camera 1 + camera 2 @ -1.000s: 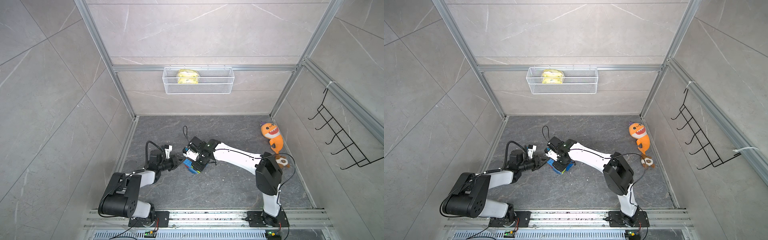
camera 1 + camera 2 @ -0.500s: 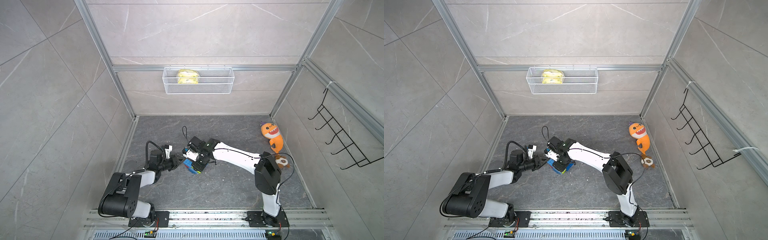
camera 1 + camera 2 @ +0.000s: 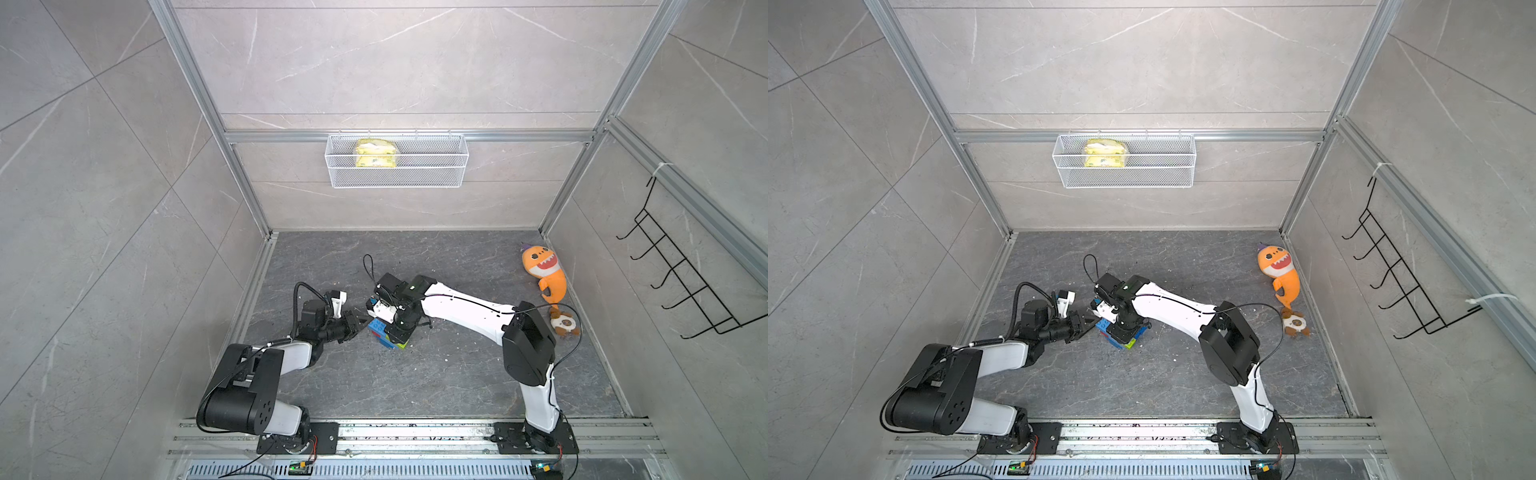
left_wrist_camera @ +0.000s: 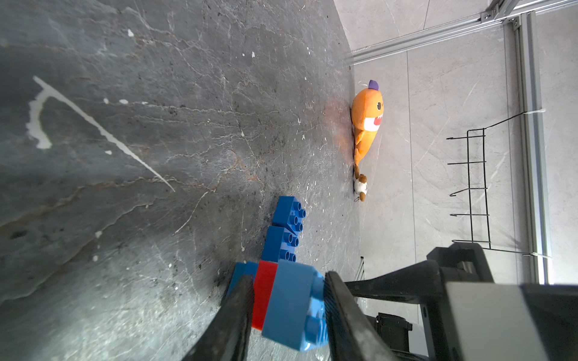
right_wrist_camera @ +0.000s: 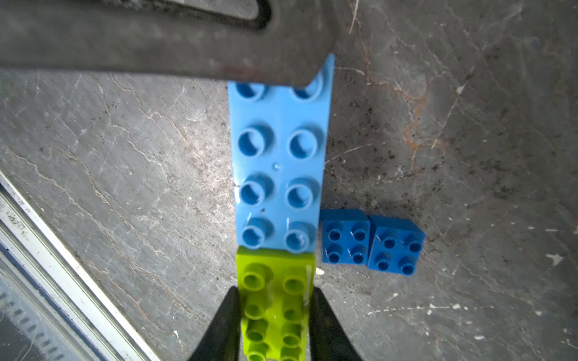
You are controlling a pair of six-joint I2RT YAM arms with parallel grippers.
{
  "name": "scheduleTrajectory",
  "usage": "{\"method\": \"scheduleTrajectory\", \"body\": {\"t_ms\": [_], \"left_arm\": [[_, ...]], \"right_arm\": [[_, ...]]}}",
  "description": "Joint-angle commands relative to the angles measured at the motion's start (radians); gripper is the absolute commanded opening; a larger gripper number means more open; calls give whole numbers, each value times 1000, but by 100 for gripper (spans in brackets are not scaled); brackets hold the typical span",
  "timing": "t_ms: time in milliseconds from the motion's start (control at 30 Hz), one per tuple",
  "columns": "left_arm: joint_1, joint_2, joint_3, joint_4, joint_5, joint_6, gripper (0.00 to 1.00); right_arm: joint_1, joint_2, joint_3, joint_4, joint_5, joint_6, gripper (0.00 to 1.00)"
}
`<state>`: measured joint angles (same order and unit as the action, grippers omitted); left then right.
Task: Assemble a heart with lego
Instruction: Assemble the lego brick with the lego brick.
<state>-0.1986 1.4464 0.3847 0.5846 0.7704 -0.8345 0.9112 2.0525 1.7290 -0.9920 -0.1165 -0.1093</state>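
Two blue bricks are seen beside the heart, clamped at its green end by the right gripper and at its red end by the left gripper.

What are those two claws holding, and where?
Both hold the joined brick clump: right gripper squeezes the sides of the lime green brick, left gripper clamps the red block end.

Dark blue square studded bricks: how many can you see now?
2. One dark blue square brick lies beside the long light blue studded brick; the second dark blue square brick lies just beyond the first. Others may be hidden between the jaws.
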Motion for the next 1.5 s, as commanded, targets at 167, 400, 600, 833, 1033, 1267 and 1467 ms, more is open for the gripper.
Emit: {"method": "scheduleTrajectory", "body": {"t_ms": [167, 400, 600, 833, 1033, 1267, 1467], "left_arm": [[-7, -3, -6, 23, 15, -2, 41], [-22, 18, -3, 51, 10, -14, 40], [-34, 30, -35, 104, -3, -32, 35], [-35, 51, -86, 153, -9, -38, 30], [-35, 58, -128, 155, -26, -19, 29], [-35, 68, -161, 142, -43, 9, 28], [-34, 69, -173, 133, -53, 18, 29]], "right_arm": [[-11, 87, 61, -69, 29, -8, 26], [-16, 178, 200, -182, 36, 0, 27], [-17, 283, 382, -324, 44, 23, 27], [-13, 378, 511, -428, 66, 30, 27], [-1, 391, 533, -432, 65, 30, 27], [4, 408, 569, -445, 64, 30, 27], [8, 400, 568, -437, 66, 31, 28]]}}
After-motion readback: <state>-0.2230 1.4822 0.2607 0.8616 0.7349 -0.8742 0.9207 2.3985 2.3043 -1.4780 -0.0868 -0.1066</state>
